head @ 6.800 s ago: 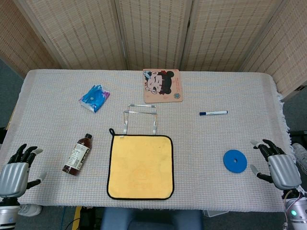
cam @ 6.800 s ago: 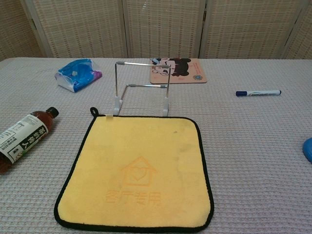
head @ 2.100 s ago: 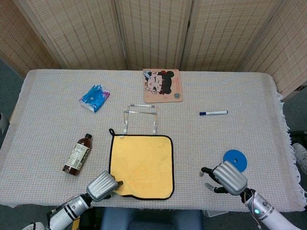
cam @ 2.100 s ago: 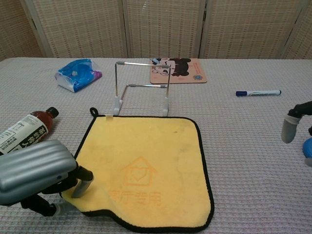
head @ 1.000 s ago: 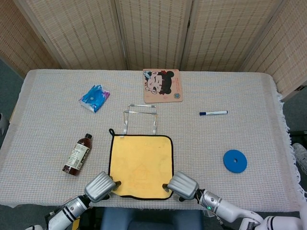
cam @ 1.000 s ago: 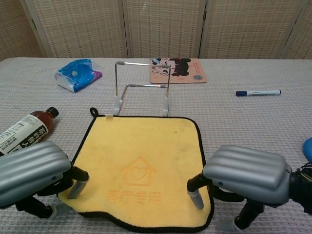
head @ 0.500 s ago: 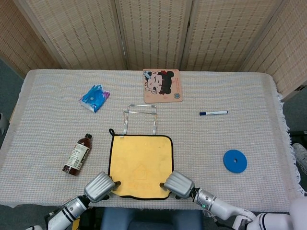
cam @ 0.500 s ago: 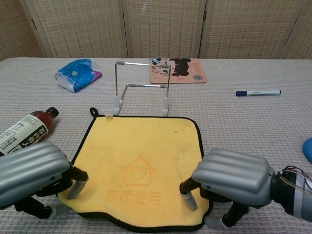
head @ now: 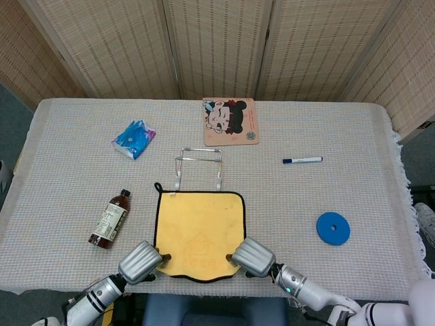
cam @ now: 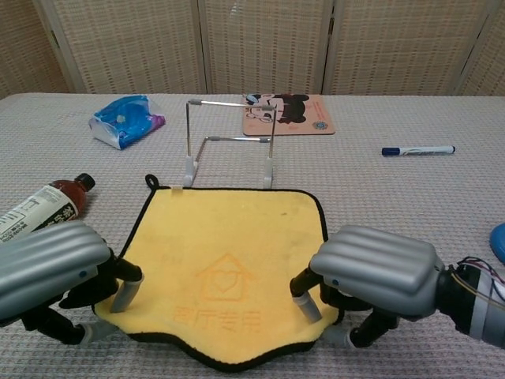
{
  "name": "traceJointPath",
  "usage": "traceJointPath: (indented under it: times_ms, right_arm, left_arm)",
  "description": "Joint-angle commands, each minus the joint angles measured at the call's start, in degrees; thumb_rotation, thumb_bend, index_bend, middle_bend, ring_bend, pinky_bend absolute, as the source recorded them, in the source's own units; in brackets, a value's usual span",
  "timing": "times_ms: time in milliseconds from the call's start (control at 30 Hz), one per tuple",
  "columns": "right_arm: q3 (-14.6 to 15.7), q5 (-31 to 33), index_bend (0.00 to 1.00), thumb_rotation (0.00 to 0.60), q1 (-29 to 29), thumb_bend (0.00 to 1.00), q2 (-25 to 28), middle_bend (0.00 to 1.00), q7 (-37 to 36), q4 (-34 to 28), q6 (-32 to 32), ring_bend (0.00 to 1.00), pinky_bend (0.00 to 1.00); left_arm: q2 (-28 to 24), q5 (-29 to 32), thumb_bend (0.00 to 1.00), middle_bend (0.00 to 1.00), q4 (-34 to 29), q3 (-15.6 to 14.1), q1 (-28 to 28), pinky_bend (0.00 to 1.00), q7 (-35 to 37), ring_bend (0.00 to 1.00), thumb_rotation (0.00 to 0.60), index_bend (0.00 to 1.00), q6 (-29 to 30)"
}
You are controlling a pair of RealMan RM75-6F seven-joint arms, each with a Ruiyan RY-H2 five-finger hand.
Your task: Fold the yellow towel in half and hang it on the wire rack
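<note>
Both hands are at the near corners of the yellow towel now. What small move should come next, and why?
Probably lift both near corners and carry them toward the far edge. The left hand and right hand each pinch a near corner of the yellow towel, already slightly raised; the wire rack stands just beyond its far edge.

Matt, plush yellow towel [cam: 225, 253]; bare shiny wire rack [cam: 229, 142]; coarse woven tablecloth [cam: 410, 205]; ribbed, satin-grey hands.
</note>
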State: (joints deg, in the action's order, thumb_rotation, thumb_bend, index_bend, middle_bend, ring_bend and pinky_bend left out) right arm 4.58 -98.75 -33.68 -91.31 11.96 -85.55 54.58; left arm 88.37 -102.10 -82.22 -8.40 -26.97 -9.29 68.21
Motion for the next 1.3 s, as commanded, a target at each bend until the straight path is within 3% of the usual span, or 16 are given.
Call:
traceJointPath:
  times_ms: [33,567,1300]
  right_arm:
    - [-0.79,0.93,0.61,0.6,0.12,0.42,0.38,0.96,-0.37,-0.75,0.75,0.98,1.0]
    - [-7.18,9.31,0.63,0.6,0.62,0.44,0.62,0.96,2.38,-1.49,3.8,0.98,1.0]
    - [-12.38,18.78,0.63,0.6,-2.45,0.44,-5.35,0.96,6.61,7.27,1.64,0.98,1.0]
  left_arm:
    - [-0.59,0.26,0.53,0.96,-0.58,0.97,-0.83,0.92,0.93,0.8,0.6,0.65,-0.14]
    - [-3.9,8.3,0.53,0.96,-2.34,9.07,-6.91,0.92,7.4,0.8,0.6,0.65,-6.05]
    - [-5.27,25.1,0.53,0.96,-2.44,16.06,-13.34,0.92,9.63,0.8,0.6,0.64,-19.19]
